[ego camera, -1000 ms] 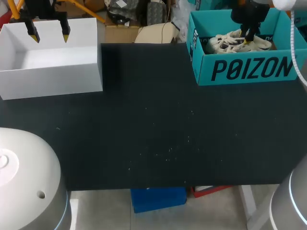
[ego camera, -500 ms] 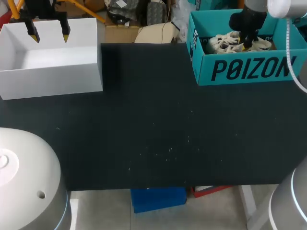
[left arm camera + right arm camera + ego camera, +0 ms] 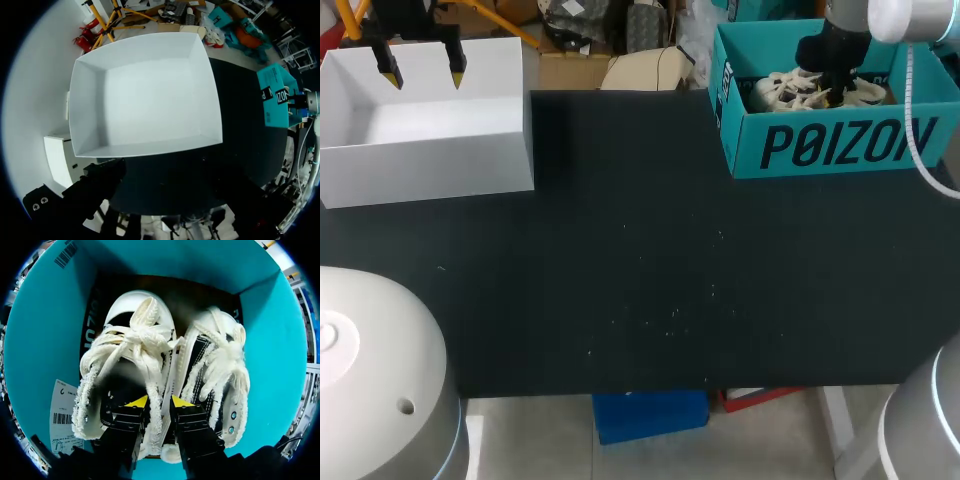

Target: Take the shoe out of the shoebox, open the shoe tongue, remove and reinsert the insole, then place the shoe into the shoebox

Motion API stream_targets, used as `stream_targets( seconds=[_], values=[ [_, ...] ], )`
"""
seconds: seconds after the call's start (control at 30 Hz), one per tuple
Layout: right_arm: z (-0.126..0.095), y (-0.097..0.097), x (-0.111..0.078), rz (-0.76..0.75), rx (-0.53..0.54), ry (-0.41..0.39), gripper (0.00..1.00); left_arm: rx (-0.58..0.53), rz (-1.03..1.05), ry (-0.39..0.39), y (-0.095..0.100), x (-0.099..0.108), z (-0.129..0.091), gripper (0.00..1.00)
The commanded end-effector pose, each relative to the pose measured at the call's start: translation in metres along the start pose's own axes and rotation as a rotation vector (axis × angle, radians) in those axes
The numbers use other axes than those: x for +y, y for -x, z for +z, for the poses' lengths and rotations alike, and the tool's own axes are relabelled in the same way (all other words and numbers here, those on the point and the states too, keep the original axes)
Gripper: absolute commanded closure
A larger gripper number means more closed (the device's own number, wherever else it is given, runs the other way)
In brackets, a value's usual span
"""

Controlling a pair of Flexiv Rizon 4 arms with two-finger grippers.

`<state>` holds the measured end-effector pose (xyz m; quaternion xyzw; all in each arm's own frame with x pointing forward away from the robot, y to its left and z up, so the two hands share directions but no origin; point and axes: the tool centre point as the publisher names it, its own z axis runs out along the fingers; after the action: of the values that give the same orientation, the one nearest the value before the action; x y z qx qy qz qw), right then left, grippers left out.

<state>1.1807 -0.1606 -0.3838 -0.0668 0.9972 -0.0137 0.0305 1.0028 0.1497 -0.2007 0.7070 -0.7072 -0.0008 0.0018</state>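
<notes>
The teal shoebox [image 3: 840, 145] stands at the table's far right, and two cream shoes with frayed laces [image 3: 790, 90] lie side by side in it. My right gripper [image 3: 832, 92] reaches down into the box. In the right wrist view its fingers [image 3: 137, 401] straddle the inner side wall of one shoe [image 3: 125, 345] at the heel opening, closing on that wall from both sides. The second shoe [image 3: 220, 365] lies right beside it. My left gripper [image 3: 422, 74] hangs open and empty over the white box [image 3: 430, 160] at the far left.
The white open box [image 3: 145, 95] holds nothing and takes up the table's back left corner. The teal shoebox walls [image 3: 40, 330] close in around the right gripper. A black mat [image 3: 640, 260] covers the table between the two boxes.
The right gripper's fingers have drawn together around the shoe's side wall and the arm has shifted slightly left inside the shoebox. The left arm has not moved.
</notes>
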Motion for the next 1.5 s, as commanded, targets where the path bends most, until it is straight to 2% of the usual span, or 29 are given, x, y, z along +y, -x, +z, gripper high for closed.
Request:
stream_targets(
  seconds=[0.03,0.43,0.47,0.5,0.63,0.83,1.07,1.33,1.5],
  values=[
    [0.008,0.006,-0.003,0.004,0.029,-0.002,0.76,-0.001,0.0,0.001,0.0,0.0,0.0,0.0],
    [0.023,0.001,-0.009,0.022,0.041,-0.011,0.77,-0.001,0.0,0.001,0.0,0.0,0.0,0.0],
    [0.024,0.001,-0.009,0.022,0.041,-0.012,0.83,-0.001,0.0,0.001,0.0,0.0,0.0,0.0],
    [0.024,0.0,-0.009,0.024,0.039,-0.014,1.0,-0.001,0.0,0.001,0.0,0.0,0.0,0.0],
    [0.021,0.0,-0.01,0.037,0.027,-0.02,1.0,-0.001,0.0,0.001,0.0,0.0,0.0,0.0],
    [0.001,-0.003,-0.016,0.035,0.049,-0.029,1.0,-0.001,0.0,0.001,0.0,0.0,0.0,0.0],
    [-0.045,-0.006,-0.022,-0.007,0.106,-0.04,1.0,-0.001,0.0,0.001,0.0,0.0,0.0,0.0],
    [-0.12,0.007,-0.028,0.043,0.065,-0.084,1.0,-0.001,0.0,0.001,0.0,0.0,0.0,0.0],
    [-0.168,0.006,-0.026,0.073,0.041,-0.106,1.0,-0.001,0.0,0.001,0.0,0.0,0.0,0.0]
  ],
)
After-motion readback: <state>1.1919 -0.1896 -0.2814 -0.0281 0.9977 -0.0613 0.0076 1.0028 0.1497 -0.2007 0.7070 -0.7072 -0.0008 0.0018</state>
